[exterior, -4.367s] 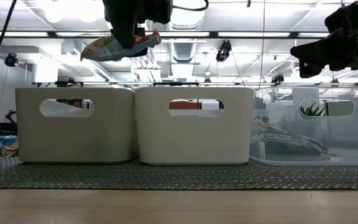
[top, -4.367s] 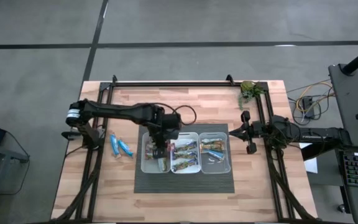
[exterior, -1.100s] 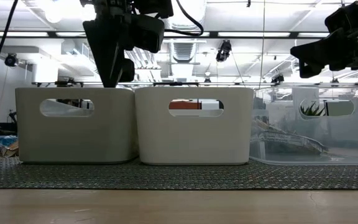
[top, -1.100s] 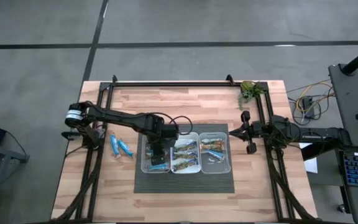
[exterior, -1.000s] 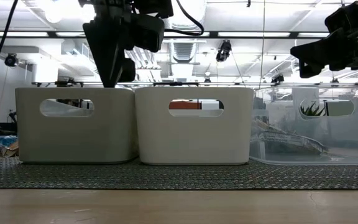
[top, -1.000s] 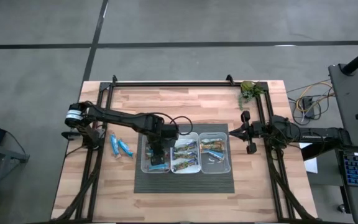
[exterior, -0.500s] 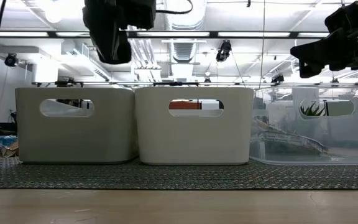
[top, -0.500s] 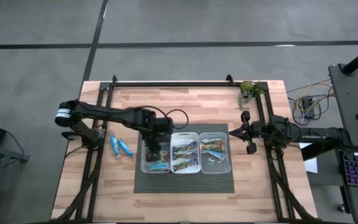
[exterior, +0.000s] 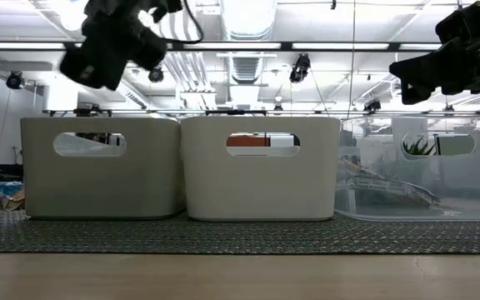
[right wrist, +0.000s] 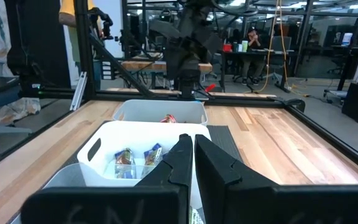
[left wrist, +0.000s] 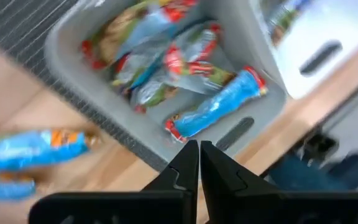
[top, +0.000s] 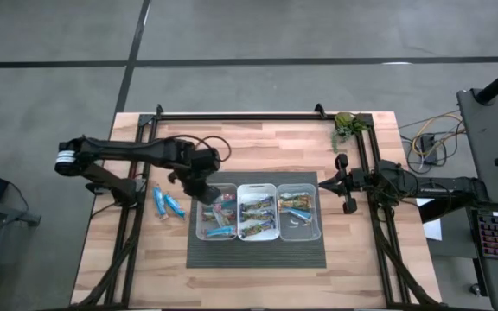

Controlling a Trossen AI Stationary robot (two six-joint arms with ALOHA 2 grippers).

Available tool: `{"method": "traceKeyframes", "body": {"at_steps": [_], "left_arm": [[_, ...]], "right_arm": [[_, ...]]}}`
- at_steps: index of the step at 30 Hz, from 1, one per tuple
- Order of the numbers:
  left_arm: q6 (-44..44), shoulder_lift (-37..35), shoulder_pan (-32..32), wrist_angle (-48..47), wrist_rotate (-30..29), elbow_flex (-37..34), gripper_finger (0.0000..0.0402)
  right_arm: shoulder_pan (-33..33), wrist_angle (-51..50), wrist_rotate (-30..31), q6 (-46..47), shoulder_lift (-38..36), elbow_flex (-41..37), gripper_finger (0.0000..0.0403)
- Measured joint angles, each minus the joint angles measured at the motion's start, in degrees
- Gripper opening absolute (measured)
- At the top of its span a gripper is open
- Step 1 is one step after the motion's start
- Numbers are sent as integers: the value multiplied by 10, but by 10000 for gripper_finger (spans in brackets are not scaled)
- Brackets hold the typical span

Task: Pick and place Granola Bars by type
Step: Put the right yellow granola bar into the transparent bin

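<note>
High view, left end effector [top: 204,193]: pressed together with nothing in it, above the left edge of the left bin [top: 216,212].
High view, right end effector [top: 323,182]: pressed together, nothing held, waiting near the right edge of the tabletop [top: 258,142], just beside the right bin [top: 300,226].
High view, bins: three in a row on a dark mat [top: 258,253] at the middle of the tabletop; the middle bin [top: 258,211] sits between the other two.
High view, Granola Bars: wrapped bars lie in all three bins; two blue bars [top: 167,202] lie on the bare wood toward the tabletop's left edge, apart from the mat.
High view, plant: a green leafy plant [top: 346,126] sits at the far right corner of the tabletop.

Low view, left end effector [exterior: 98,62]: hangs above the rim of the left bin [exterior: 98,167], clear of it.
Low view, right end effector [exterior: 407,71]: held high over the clear right bin [exterior: 419,171].

Left wrist view, left end effector [left wrist: 199,163]: fingers closed against each other, empty.
Left wrist view, Granola Bars: a blue bar [left wrist: 219,102] lies inside the bin beside red-marked silvery bars [left wrist: 166,59]; two other blue bars rest on the wood outside the bin.

Right wrist view, right end effector [right wrist: 188,152]: fingers together, empty.
Right wrist view, Granola Bars: bars [right wrist: 138,163] show inside the middle bin [right wrist: 135,140].
</note>
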Motion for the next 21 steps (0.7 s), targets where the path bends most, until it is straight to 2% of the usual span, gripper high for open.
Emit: {"method": "traceKeyframes", "body": {"at_steps": [5,11,18,21], "left_arm": [[-117,-27,2,-2,-28,-35,0],[-135,-56,3,-10,-46,-63,0],[-245,-67,4,-148,-96,-28,0],[-279,-70,4,-159,-97,-13,0]], "right_arm": [[0,0,0,0,0,0,9],[0,0,0,0,0,0,9],[0,0,0,0,0,0,9],[0,0,0,0,0,0,9]]}}
